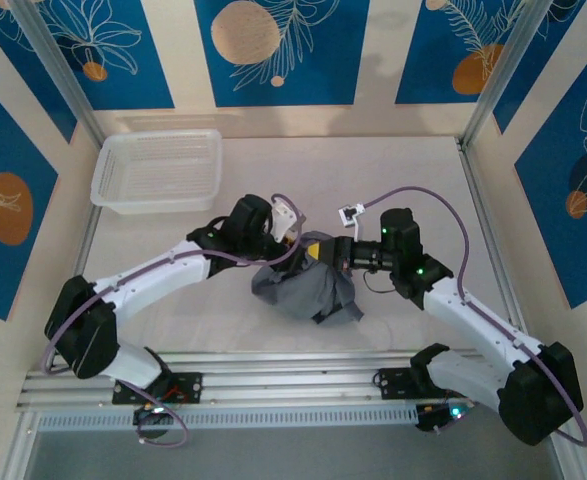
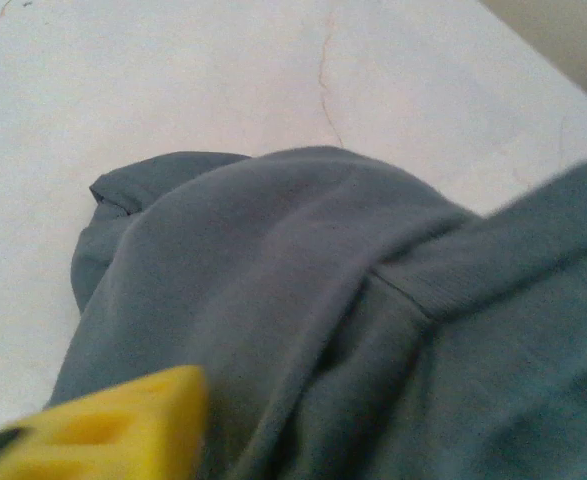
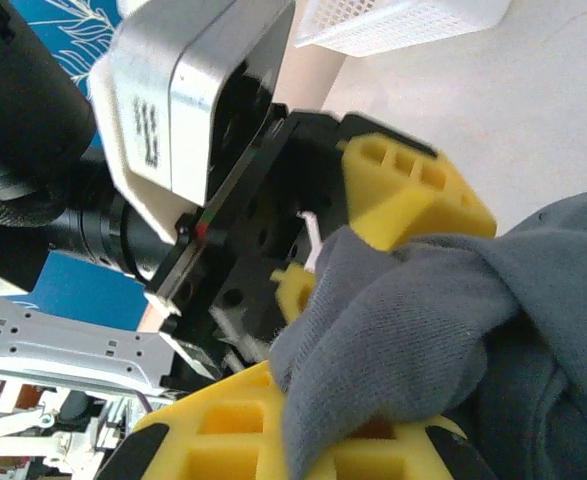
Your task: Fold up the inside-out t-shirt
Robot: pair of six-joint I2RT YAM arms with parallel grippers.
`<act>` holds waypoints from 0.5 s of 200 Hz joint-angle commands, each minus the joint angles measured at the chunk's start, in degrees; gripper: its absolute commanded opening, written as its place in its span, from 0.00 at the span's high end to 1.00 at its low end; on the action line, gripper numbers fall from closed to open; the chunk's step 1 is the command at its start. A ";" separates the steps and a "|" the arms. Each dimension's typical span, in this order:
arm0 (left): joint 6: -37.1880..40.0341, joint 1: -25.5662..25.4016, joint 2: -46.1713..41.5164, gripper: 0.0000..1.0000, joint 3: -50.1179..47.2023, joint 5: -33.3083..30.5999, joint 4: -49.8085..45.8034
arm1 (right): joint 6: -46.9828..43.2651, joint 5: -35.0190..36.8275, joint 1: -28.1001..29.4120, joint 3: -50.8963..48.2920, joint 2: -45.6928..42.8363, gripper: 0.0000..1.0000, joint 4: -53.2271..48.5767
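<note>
Nearest the overhead camera, at the bottom of the frame, the left arm [image 1: 153, 272] and the right arm [image 1: 473, 320] are rising from their bases and angling inward toward mid-frame. The left end effector [image 1: 291, 232] and the right end effector [image 1: 325, 250] are facing each other almost tip to tip. Just under them the inside-out t-shirt [image 1: 308, 290] is lying bunched in a grey heap on the tabletop [image 1: 403, 170], slightly below centre, its top reaching up to the two tips. A white basket [image 1: 158, 170] is sitting in the upper left, well apart from the cloth.

From the left wrist, one yellow finger [image 2: 123, 425] is showing in the lower left corner. The t-shirt is spreading across the lower and right parts, a hemmed band crossing at right, with pale tabletop above.

From the right wrist, the right end effector's own yellow finger is sitting at the bottom edge with grey cloth draping over it. Its jaws are closed, pinching the t-shirt. The left end effector is pointing in from the upper left, one yellow finger above the fold of cloth and the other mostly hidden by it. Whether they are clamping the fold I cannot tell.
</note>
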 commanded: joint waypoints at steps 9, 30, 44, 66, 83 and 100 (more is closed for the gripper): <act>-8.25 3.69 -2.09 1.00 2.78 13.13 3.49 | -0.53 3.78 -2.73 1.92 -0.03 1.00 -3.40; -42.59 9.73 -2.63 1.00 0.00 37.38 30.56 | 0.51 3.04 -9.41 -1.87 3.34 0.97 -2.78; -49.25 9.85 -2.81 1.00 1.50 40.40 31.55 | -2.39 4.75 -11.11 -3.13 7.96 0.94 -3.56; -38.64 9.82 -6.29 1.00 5.46 36.72 14.54 | -5.09 5.85 -11.89 -0.30 14.65 0.85 -9.29; -38.47 10.11 -7.03 1.00 5.95 36.29 12.87 | -3.53 6.24 -11.53 -0.04 12.16 0.77 -9.72; -37.19 10.36 -6.59 1.00 6.55 33.72 8.61 | -2.73 12.40 -11.28 0.29 5.02 0.65 -14.32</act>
